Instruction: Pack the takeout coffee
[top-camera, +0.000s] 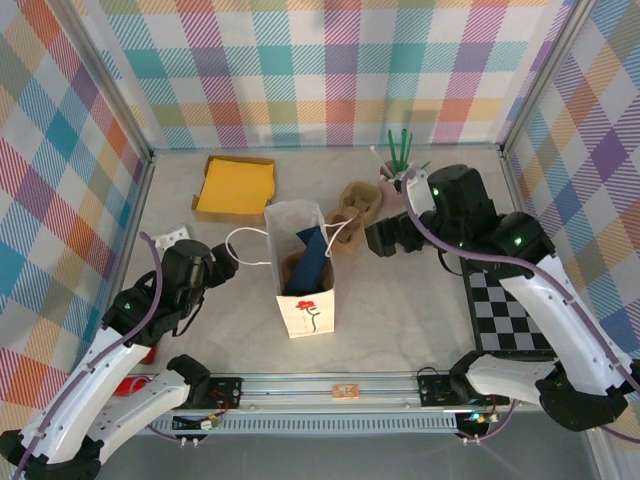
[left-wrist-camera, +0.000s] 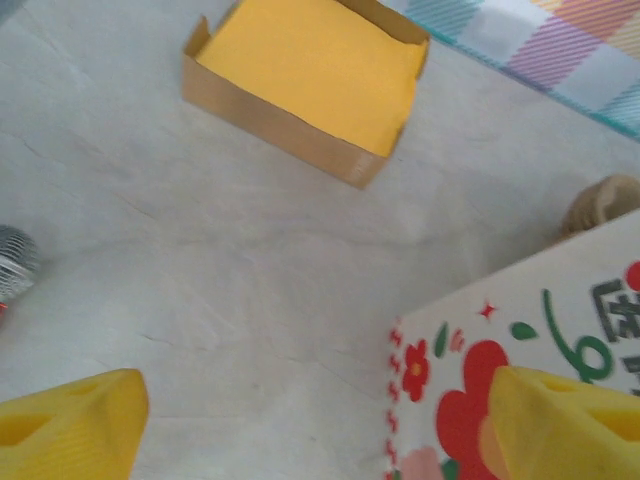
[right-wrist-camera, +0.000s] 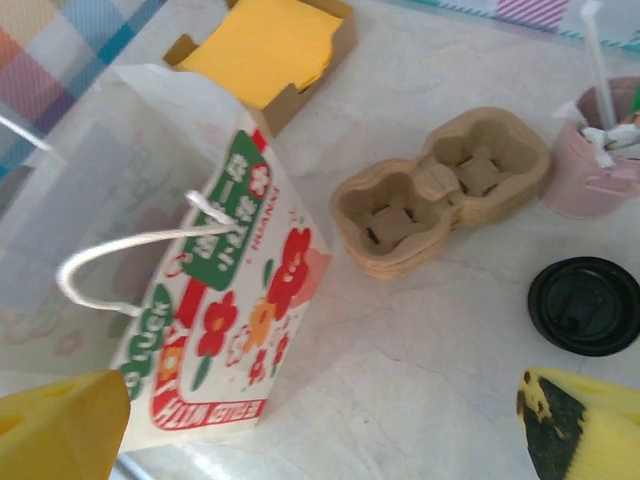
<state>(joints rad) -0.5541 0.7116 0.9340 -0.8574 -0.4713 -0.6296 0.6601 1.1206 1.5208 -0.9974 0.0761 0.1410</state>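
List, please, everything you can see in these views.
paper bag: one, white with red flowers, table centre
takeout coffee: one, black lid, right of bag
cup carriers: small stack, brown, between bag and pot
pot: one, pink, far right
napkin box: one, yellow in brown card, far left
checkered board: one, black and white, near right
left claw: one, yellow fingers, open, left of bag
right claw: one, yellow fingers, open, right of bag

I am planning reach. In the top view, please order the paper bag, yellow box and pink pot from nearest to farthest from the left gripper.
From the left gripper:
1. paper bag, just to its right.
2. yellow box, farther back.
3. pink pot, far right rear.
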